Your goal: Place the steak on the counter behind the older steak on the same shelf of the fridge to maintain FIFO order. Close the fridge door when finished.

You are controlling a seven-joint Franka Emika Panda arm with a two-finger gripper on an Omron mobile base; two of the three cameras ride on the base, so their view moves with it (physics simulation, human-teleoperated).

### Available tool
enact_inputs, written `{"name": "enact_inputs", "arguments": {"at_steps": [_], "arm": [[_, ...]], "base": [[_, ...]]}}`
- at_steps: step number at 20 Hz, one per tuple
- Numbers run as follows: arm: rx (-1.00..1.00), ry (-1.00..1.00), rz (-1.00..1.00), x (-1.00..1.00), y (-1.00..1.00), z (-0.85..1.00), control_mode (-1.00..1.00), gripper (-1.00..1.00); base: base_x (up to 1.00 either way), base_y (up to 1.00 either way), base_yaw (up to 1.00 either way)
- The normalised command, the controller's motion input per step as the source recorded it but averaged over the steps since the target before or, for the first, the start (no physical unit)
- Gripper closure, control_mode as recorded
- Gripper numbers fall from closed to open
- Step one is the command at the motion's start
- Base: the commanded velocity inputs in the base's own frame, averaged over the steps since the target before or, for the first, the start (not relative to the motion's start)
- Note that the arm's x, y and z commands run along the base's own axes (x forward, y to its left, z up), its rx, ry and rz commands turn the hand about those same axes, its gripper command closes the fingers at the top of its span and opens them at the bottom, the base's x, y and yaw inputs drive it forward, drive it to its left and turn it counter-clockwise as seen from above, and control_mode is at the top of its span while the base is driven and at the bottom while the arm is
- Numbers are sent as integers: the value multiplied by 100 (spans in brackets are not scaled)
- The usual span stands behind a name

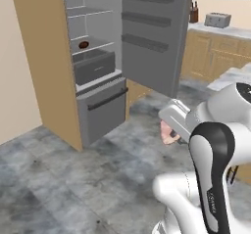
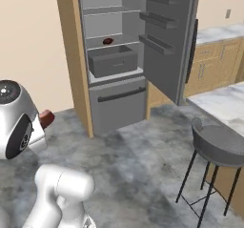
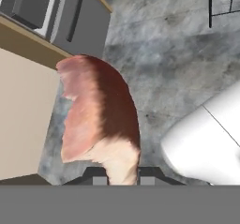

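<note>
My gripper is shut on the steak, a pink-red slab with a pale fat edge that sticks out past the fingertips. The held steak hangs over the grey floor, well in front of the fridge and to its right. In the right base view the steak shows beside the arm's wrist. The older steak lies on a middle shelf above the grey drawer. The fridge door stands wide open to the right. The counter is at the right.
A dark stool stands by the marbled counter on the right. A toaster sits on the back counter. The fridge's lower drawer front is closed. Open grey floor lies between me and the fridge.
</note>
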Motion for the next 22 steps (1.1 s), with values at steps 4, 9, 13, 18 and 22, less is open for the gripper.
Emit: {"name": "enact_inputs", "arguments": {"at_steps": [4,9,13,18,22], "arm": [[0,0,0,0,0,0,100,100],[0,0,0,0,0,0,100,100],[0,0,0,0,0,0,100,100],[0,0,0,0,0,0,100,100],[0,0,0,0,0,0,100,100]], "base": [[100,9,5],[100,0,12],[100,-8,21],[100,-24,22],[100,-30,20]]}}
